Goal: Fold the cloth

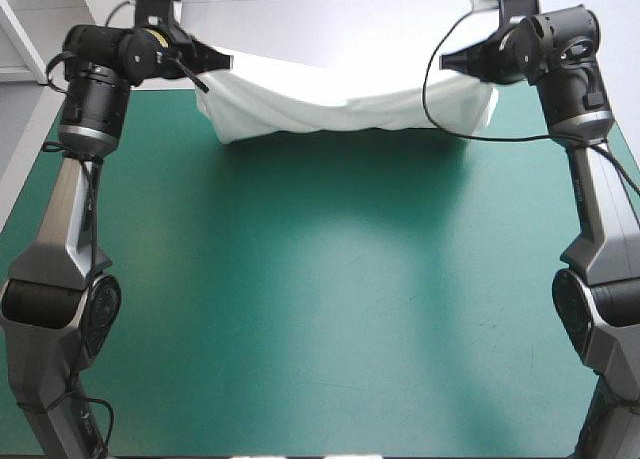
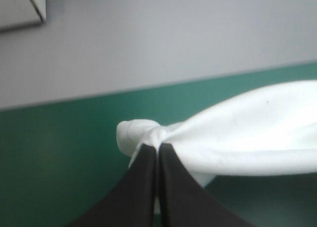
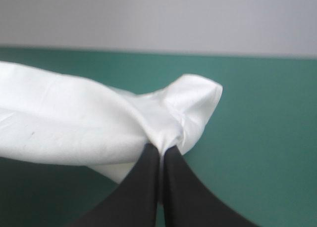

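1. You are looking at the T-shirt [image 1: 340,104] hanging as a long white band between the two arms, close to the far edge of the table [image 1: 320,309] and over its teal-green cover.
2. Your left gripper [image 1: 212,59] is pinching the cloth's left end. In the left wrist view its black fingers [image 2: 143,187] are pressing all but together, with only a thin slit between them. A small bunched knob of white fabric is poking out just past the tips.
3. Your right gripper [image 1: 455,61] is pinching the opposite end. In the right wrist view its two fingers [image 3: 183,192] are likewise pressing nearly closed on the fabric, and a rounded flap of cloth is folding over beyond the tips.
4. The cloth is sagging in the middle, and long creases are running from one pinched end to the other.
5. Its lower edge is hanging down toward the cover and casting a dark shadow there. You cannot tell whether that edge is touching the cover.
6. Both arms are reaching forward from the near side, standing well apart, each gripper pointing inward at the cloth.
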### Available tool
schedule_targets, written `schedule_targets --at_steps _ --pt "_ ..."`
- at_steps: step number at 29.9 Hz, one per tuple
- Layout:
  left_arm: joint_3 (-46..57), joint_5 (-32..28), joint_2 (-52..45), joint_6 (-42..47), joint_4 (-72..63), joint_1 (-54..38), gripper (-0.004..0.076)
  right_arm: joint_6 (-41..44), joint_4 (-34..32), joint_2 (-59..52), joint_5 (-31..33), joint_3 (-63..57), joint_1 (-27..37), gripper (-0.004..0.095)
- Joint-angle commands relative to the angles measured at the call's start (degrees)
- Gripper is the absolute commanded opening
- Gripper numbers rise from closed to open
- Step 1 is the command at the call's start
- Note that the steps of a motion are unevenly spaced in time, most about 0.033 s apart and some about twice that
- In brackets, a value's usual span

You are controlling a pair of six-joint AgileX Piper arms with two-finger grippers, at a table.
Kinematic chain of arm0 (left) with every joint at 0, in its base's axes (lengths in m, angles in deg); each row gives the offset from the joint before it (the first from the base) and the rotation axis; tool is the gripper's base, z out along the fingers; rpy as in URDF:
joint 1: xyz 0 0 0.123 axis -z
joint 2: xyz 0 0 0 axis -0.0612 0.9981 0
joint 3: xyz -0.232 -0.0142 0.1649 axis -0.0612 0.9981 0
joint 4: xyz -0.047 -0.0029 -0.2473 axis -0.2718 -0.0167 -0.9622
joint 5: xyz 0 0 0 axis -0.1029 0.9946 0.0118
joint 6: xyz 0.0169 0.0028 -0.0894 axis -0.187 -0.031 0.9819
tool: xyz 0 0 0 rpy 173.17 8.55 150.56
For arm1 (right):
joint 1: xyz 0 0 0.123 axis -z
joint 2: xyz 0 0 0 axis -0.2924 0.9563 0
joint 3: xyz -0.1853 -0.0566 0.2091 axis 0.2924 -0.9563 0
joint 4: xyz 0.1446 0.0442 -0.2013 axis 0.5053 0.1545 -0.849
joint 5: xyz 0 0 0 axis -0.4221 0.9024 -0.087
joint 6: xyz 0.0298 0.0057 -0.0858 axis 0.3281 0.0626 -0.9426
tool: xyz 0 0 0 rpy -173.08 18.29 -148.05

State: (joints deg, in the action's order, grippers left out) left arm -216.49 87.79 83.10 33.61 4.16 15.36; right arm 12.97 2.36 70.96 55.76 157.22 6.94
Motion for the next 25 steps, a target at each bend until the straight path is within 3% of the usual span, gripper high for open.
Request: schedule_targets --at_steps 1,13,25 --pt "3.74 4.4 -2.01 1.17 -1.67 -0.01 -0.0009 -1.19 5.36 -3.3 1.43 -7.37 1.82 -0.0019" --pt "46.23 -3.46 -16.44 1.17 -6.22 1.82 -0.0009 -2.34 9.89 -17.5 -4.48 -50.5 1.96 -0.0019" --pt "74.97 -3.72 -26.82 -1.78 -11.16 1.85 -0.0009 -4.33 9.09 -28.27 -3.7 -73.33 1.96 -0.0019"
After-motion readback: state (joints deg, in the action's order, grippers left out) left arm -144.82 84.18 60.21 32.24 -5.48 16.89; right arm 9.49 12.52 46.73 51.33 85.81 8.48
